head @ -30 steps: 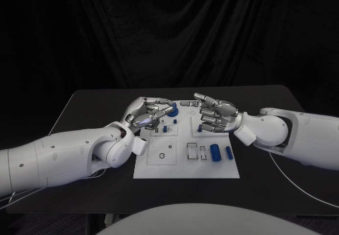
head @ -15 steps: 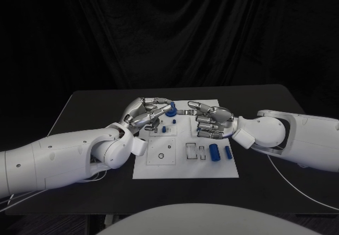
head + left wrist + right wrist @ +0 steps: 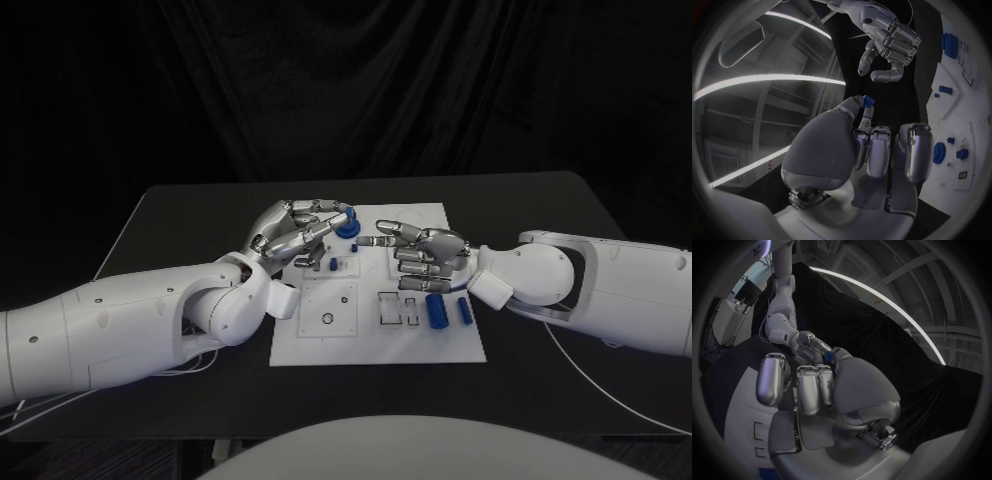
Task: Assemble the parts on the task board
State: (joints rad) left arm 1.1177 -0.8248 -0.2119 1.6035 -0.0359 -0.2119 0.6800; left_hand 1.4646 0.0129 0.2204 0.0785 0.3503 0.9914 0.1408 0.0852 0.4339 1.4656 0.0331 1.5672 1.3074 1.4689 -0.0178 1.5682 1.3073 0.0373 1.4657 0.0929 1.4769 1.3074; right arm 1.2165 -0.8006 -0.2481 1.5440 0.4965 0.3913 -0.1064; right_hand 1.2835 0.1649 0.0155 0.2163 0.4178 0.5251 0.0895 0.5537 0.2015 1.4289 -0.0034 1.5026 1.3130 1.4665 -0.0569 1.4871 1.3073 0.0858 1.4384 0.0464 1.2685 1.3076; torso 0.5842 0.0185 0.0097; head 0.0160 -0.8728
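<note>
The white task board point(image 3: 378, 335) lies in the middle of the black table. My left hand point(image 3: 299, 232) hovers over the board's far left part and pinches a small blue part point(image 3: 346, 214) between thumb and a finger; the left wrist view shows that part point(image 3: 869, 101) at the fingertips. My right hand point(image 3: 423, 256) hangs over the board's middle, fingers curled in with nothing in them, a fingertip reaching toward the left hand. Two blue cylinders point(image 3: 437, 308) lie at the board's near right. Small blue parts point(image 3: 335, 264) stand beneath the left hand.
In the left wrist view the board point(image 3: 970, 107) carries a round blue part point(image 3: 939, 152) and several small blue pieces. Bare black table point(image 3: 173, 215) flanks the board on both sides. Both white forearms lie low across the table's near half.
My right hand has moved nearer and toward the left hand, and its fingers have opened slightly. The left hand has shifted only slightly, still pinching the blue part.
</note>
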